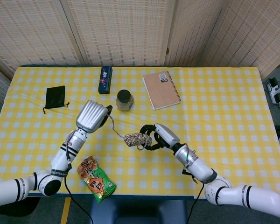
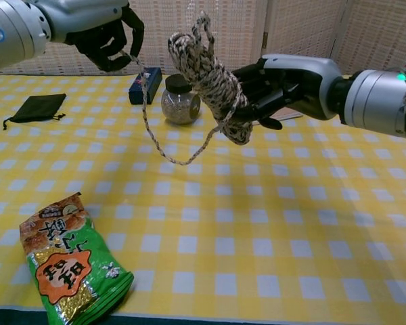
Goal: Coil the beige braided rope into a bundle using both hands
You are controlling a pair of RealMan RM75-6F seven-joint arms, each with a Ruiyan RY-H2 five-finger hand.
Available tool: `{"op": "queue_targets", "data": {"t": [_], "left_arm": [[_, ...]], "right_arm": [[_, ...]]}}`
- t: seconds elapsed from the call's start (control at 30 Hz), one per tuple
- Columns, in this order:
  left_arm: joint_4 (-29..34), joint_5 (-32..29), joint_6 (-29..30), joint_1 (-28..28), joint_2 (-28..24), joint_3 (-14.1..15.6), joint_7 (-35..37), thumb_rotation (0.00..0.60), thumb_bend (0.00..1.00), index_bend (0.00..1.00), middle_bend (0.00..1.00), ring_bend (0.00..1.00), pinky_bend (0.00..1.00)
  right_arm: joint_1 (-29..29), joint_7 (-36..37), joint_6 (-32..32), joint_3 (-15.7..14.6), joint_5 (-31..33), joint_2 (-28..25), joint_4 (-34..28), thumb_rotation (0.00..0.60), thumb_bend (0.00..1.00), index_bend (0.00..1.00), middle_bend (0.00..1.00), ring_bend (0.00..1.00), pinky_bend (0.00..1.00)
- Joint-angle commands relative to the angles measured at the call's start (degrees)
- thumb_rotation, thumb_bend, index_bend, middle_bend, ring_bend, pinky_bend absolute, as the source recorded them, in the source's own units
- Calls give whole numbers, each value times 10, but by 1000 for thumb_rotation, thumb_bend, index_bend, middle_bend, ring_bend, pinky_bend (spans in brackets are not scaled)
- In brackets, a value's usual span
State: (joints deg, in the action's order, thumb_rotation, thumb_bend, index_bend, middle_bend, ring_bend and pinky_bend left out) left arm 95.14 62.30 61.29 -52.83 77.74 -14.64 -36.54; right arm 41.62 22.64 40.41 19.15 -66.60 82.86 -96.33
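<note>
The beige braided rope (image 2: 210, 84) is mostly wound into a thick bundle (image 1: 136, 139) held in the air above the table's middle. My right hand (image 1: 155, 136) grips the bundle from the right, fingers (image 2: 271, 84) wrapped around it. A short loose strand (image 2: 164, 149) sags from the bundle's lower end and rises to my left hand (image 2: 107, 37). That left hand (image 1: 94, 115) pinches the rope's free end, close to the bundle on its left.
A glass jar (image 1: 124, 100) with a dark lid, a brown notebook (image 1: 161, 89), a blue box (image 1: 105, 79) and a black pouch (image 1: 55, 97) lie toward the table's far side. A green snack bag (image 1: 96, 178) lies near the front edge.
</note>
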Motion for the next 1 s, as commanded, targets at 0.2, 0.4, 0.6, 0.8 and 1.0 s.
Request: {"op": "queue_targets", "data": {"t": [0.2, 0.4, 0.6, 0.8, 1.0], "left_arm": [[59, 21, 14, -33, 17, -13, -48, 600, 555, 640, 868, 817, 807], [90, 23, 17, -53, 35, -18, -72, 600, 556, 640, 868, 817, 807], [131, 26, 22, -52, 38, -17, -54, 600, 556, 640, 868, 817, 807], [152, 53, 34, -32, 23, 2, -22, 600, 556, 640, 868, 817, 807], [149, 88, 52, 6, 0, 30, 35, 600, 555, 641, 868, 817, 807]], "right_arm": [[77, -173, 25, -21, 162, 40, -14, 600, 383, 972, 816, 870, 820], [112, -249, 79, -20, 250, 77, -21, 600, 396, 982, 828, 879, 834], [125, -262, 144, 12, 333, 127, -1, 600, 402, 990, 848, 911, 860], [99, -207, 182, 49, 343, 161, 30, 600, 402, 990, 848, 911, 862], [57, -128, 185, 80, 311, 160, 46, 600, 404, 990, 848, 911, 862]]}}
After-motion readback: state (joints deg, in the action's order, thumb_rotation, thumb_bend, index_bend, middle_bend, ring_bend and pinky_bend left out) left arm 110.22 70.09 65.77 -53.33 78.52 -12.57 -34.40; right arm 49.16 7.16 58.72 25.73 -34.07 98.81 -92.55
